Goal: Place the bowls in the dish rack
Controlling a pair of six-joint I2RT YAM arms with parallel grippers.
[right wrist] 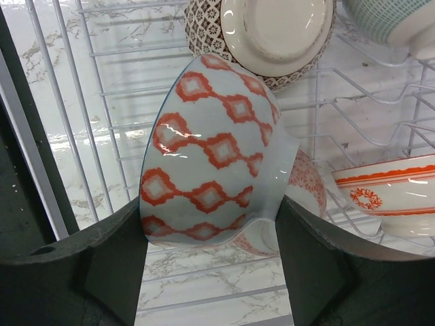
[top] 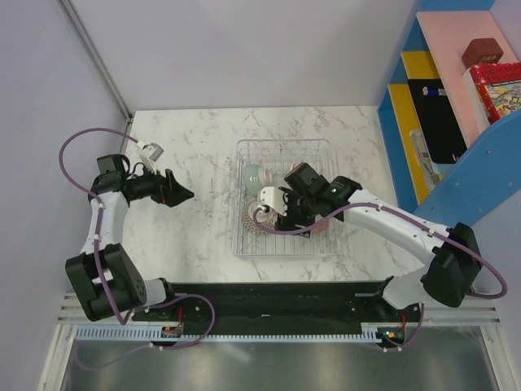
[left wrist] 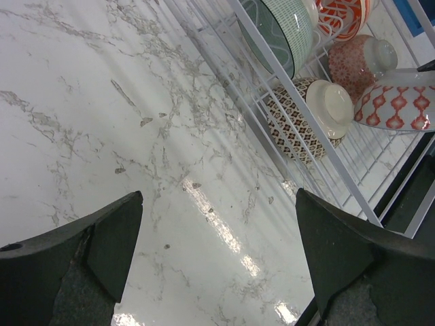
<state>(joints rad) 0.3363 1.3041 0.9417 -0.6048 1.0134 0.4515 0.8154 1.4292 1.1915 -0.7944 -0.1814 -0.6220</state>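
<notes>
My right gripper (top: 281,213) (right wrist: 209,207) is shut on an orange-red-and-white diamond-patterned bowl (right wrist: 211,156) (left wrist: 401,105), held tilted above the floor of the silver wire dish rack (top: 283,141) (right wrist: 88,102) (left wrist: 270,60). In the rack a brown-patterned bowl (right wrist: 272,34) (left wrist: 299,122), a pale green bowl (right wrist: 401,20) (left wrist: 285,27), a red-speckled bowl (right wrist: 309,183) (left wrist: 353,64) and a white bowl with orange rim bands (right wrist: 387,197) stand on edge. My left gripper (top: 186,194) (left wrist: 219,204) is open and empty over bare marble, left of the rack.
A blue and pink shelf unit (top: 456,122) with boxes stands at the table's right edge. Walls close the back and left. The marble table (top: 187,236) runs left of and in front of the rack.
</notes>
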